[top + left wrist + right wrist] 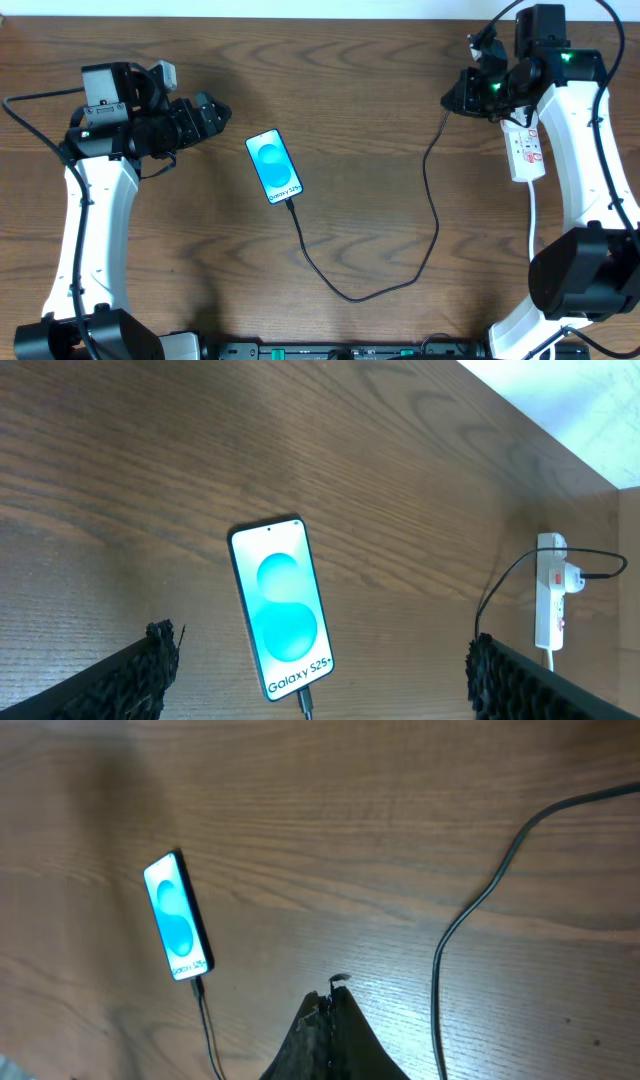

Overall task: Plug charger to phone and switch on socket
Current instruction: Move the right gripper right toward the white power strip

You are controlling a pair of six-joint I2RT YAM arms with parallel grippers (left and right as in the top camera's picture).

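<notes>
The phone (274,166) lies face up mid-table with a bright blue screen; it also shows in the left wrist view (281,606) and the right wrist view (178,916). The charger cable (430,215) is plugged into the phone's near end and loops right, up to the socket (526,152), a white power strip at the right (551,600). My left gripper (215,112) is open and empty, hovering left of the phone (320,675). My right gripper (462,95) is shut with nothing in it (333,1000), raised just left of the socket's far end.
The wooden table's far edge (540,420) meets a white wall. The right arm's white links (585,150) hang over the socket's right side. The socket's white cord (533,215) runs toward the front.
</notes>
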